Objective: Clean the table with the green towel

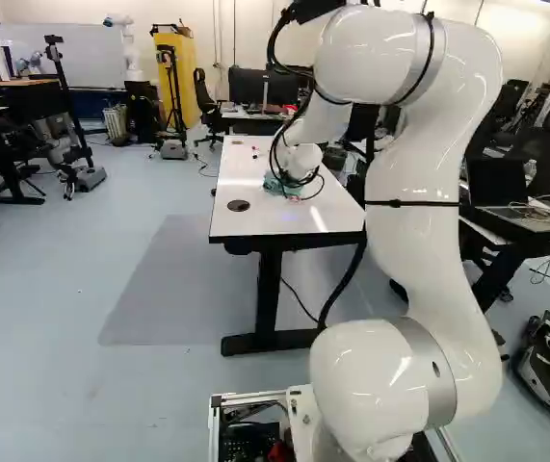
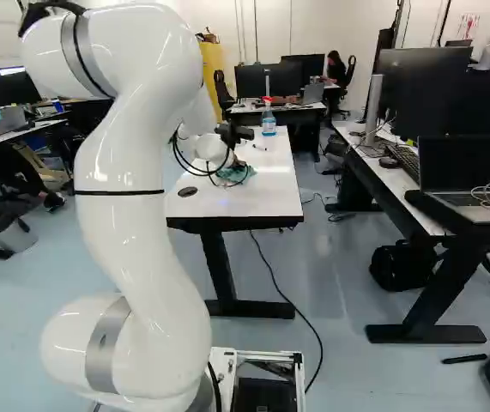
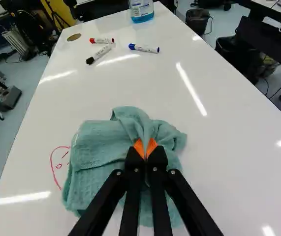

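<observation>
Left base view: the arm [image 1: 419, 183] reaches over the white counter [image 1: 255, 226], roughly twelve o'clock from the base, with the green towel [image 1: 276, 185] on it under the wrist.

Right base view: a spray bottle [image 2: 269, 120] stands beyond the towel, toward one o'clock.

Wrist view: the gripper [image 3: 145, 148] pinches a fold of the bunched towel, which lies on the counter. Red ink [image 3: 53, 167] shows at the gripper's nine o'clock, three markers [image 3: 143, 48] between eleven and twelve. Grasping looks done; wiping that ink remains. Under the towel, I can't tell.
</observation>
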### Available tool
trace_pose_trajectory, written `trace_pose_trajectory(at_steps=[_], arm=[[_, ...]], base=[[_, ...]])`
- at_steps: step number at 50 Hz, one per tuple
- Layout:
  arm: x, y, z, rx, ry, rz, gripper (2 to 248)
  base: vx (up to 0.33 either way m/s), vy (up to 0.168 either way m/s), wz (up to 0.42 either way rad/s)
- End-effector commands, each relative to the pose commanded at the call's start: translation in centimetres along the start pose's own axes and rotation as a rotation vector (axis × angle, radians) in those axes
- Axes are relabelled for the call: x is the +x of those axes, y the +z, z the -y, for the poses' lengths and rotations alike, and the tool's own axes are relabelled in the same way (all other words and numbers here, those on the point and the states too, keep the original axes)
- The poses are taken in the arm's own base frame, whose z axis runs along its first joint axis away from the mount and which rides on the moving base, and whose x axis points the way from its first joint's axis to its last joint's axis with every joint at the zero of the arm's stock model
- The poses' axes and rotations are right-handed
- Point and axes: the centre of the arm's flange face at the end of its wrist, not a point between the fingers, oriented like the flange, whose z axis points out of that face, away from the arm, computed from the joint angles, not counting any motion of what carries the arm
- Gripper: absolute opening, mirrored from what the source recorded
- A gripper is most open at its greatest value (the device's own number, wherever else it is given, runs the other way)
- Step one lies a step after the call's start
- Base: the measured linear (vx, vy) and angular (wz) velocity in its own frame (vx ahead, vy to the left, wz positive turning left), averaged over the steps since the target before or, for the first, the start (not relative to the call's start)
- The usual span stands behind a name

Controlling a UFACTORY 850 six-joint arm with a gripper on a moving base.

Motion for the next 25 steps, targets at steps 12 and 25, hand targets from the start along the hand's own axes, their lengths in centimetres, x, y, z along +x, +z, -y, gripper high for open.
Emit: trace_pose_trajectory(at_steps=[12,25], arm=[[0.7,1.8,1.1,0.013,-0.005,-0.014,24],[0.6,2.3,3.1,0.038,-0.02,-0.016,24]], base=[[0.0,0.0,0.0],[0.0,0.0,0.0]])
